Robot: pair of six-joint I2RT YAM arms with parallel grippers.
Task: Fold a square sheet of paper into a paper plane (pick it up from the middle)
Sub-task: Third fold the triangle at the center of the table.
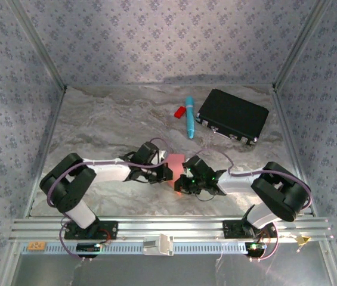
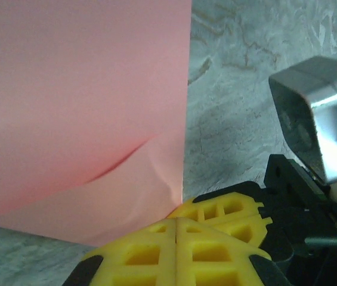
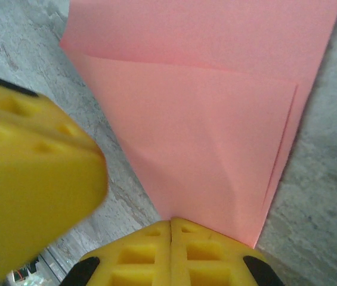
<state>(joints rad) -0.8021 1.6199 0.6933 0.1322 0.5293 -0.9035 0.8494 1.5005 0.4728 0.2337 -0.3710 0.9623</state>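
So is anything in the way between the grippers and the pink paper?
No, nothing visible. The left gripper and right gripper are shut, tips right at the paper. The pen and case lie well behind it.

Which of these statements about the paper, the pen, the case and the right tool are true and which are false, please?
1. The blue pen lies between a small red piece and the black case. True.
2. The case stands open. False: its lid is shut.
3. The pink paper has a flap folded over. True.
4. The right tool is wide open. False: its fingers are shut together at the paper's corner.
5. The paper rests on top of the case. False: it lies on the table, apart from the case.
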